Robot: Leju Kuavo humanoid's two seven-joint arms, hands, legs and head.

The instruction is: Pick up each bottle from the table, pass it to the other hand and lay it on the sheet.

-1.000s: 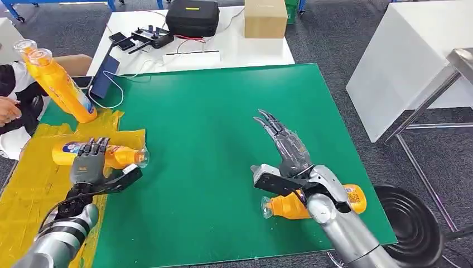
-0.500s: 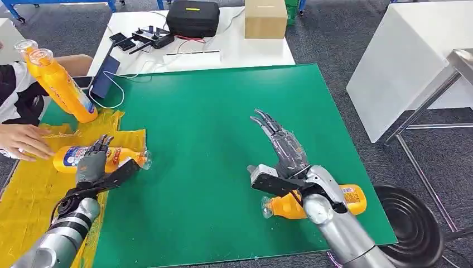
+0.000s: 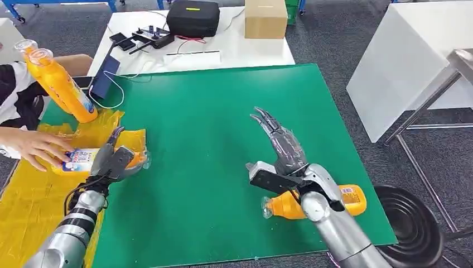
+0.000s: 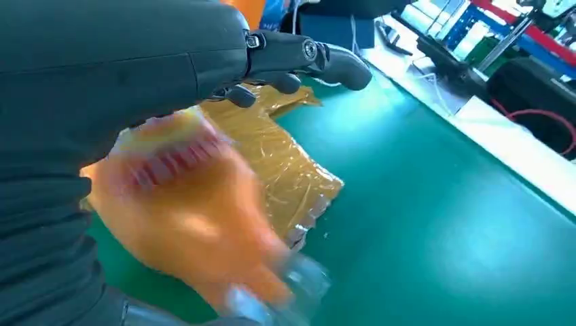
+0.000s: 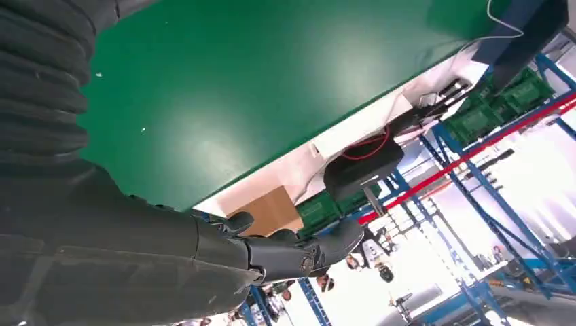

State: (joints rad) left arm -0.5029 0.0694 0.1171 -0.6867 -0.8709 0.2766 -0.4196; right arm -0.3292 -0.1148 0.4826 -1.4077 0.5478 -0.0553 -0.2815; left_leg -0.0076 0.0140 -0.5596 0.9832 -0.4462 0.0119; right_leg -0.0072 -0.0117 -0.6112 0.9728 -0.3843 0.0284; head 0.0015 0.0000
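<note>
An orange bottle (image 3: 89, 159) with a blue-and-white label and clear cap lies on its side on the crinkled yellow sheet (image 3: 28, 195) at the near left of the green table, its cap end pointing right. A second orange bottle (image 3: 321, 204) lies on its side near the table's near right edge, clear cap pointing left. Two more orange bottles (image 3: 58, 86) stand tilted at the sheet's far end.

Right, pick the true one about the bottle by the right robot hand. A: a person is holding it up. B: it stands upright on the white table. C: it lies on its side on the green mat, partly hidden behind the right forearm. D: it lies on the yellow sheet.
C: the orange bottle lies flat on the green mat, its middle hidden by the forearm, with the right robot hand open above it.
</note>
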